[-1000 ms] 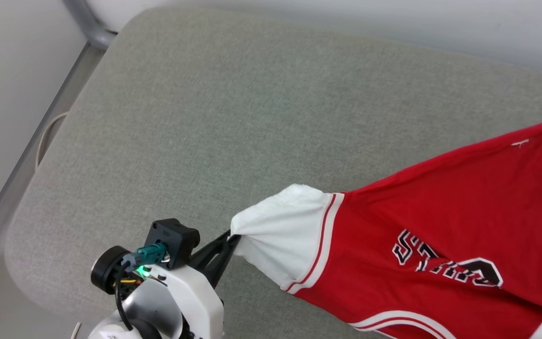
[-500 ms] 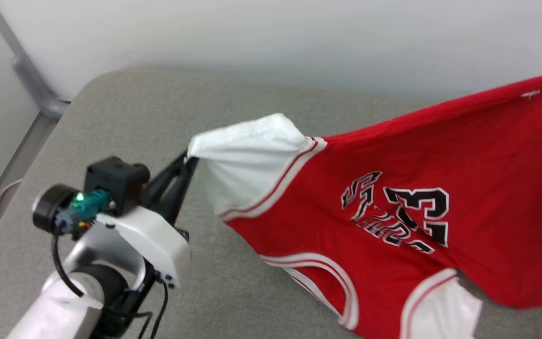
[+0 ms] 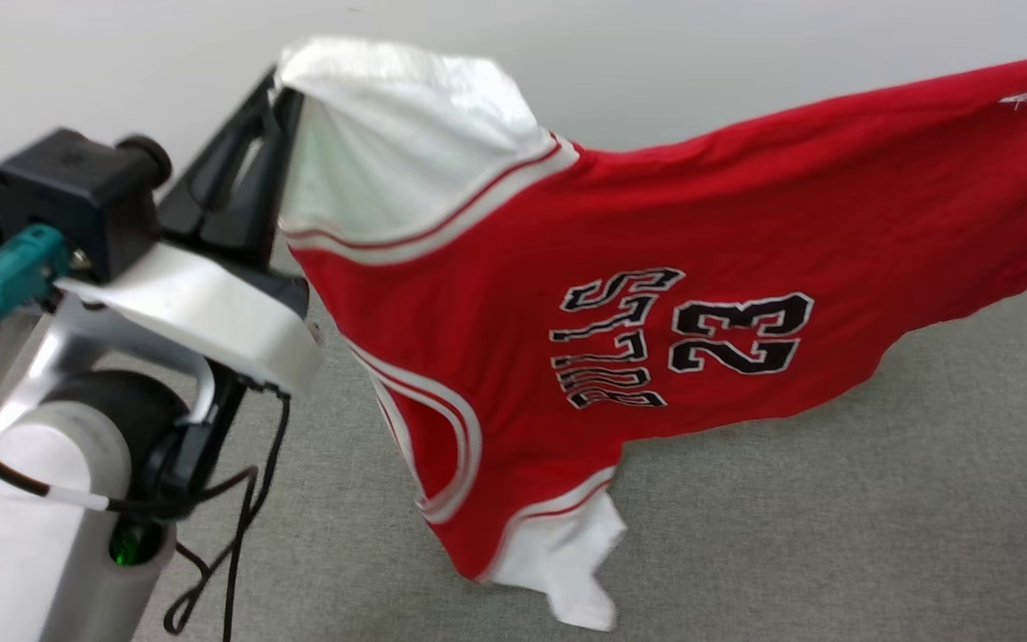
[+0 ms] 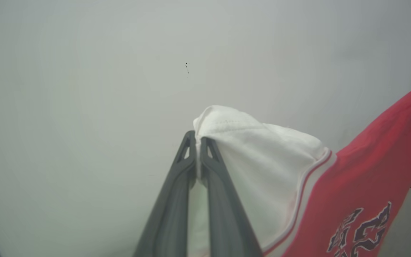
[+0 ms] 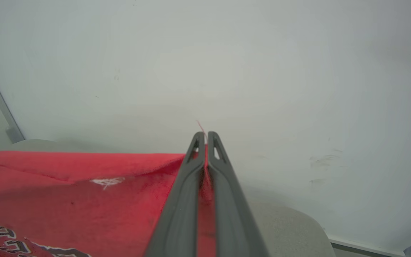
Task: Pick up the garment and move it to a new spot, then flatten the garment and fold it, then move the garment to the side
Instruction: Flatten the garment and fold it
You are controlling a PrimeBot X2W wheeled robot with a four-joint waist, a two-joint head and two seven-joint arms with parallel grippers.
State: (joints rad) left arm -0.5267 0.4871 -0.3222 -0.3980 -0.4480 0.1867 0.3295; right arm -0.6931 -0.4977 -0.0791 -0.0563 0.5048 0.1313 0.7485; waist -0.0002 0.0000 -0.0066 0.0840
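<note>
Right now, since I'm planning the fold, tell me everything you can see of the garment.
The garment is a red, soft-knit T-shirt with white sleeves, striped trim and black-and-white lettering with 23, turned sideways. It hangs stretched between the left hand, shut on one white sleeve, and the right hand, shut on a red edge. Its other sleeve dangles near the grey cushion; contact is unclear.

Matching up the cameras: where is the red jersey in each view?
Head view: garment spans centre to right.
Left wrist view: garment lower right, sleeve pinched in left gripper.
Right wrist view: garment lower left, pinched in right gripper.
Shared landmark: chest lettering.
</note>
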